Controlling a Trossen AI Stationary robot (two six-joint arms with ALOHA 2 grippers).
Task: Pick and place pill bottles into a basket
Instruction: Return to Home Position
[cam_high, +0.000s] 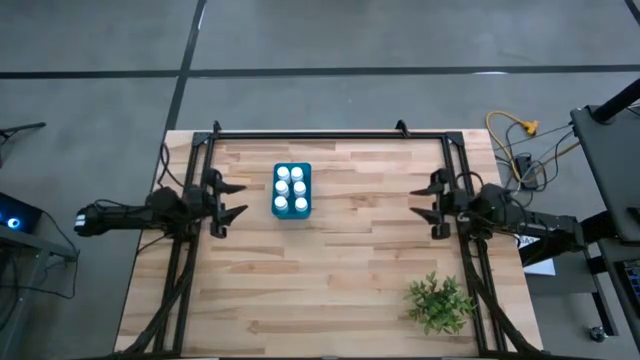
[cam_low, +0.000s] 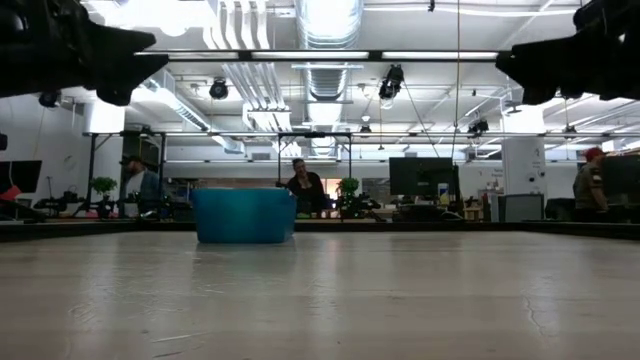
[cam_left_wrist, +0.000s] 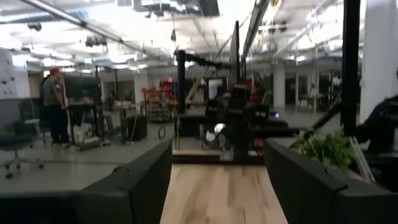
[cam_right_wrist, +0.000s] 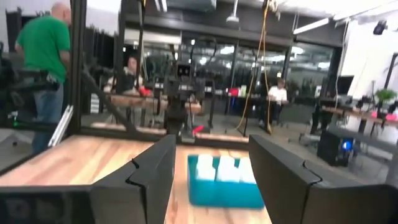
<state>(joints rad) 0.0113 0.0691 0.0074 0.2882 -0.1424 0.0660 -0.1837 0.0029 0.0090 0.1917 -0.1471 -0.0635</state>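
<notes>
You have a pale wooden plank tabletop (cam_high: 340, 270) in front of you. The blue basket (cam_high: 292, 214) stands on it. The green plant (cam_high: 438, 303) sits well apart from the basket, nearer you and off to its right.

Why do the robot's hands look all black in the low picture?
Low view: bright ceiling lights glare behind the left end effector and right end effector, so they show as dark silhouettes. High view: even light, the basket casts hardly any shadow.
</notes>
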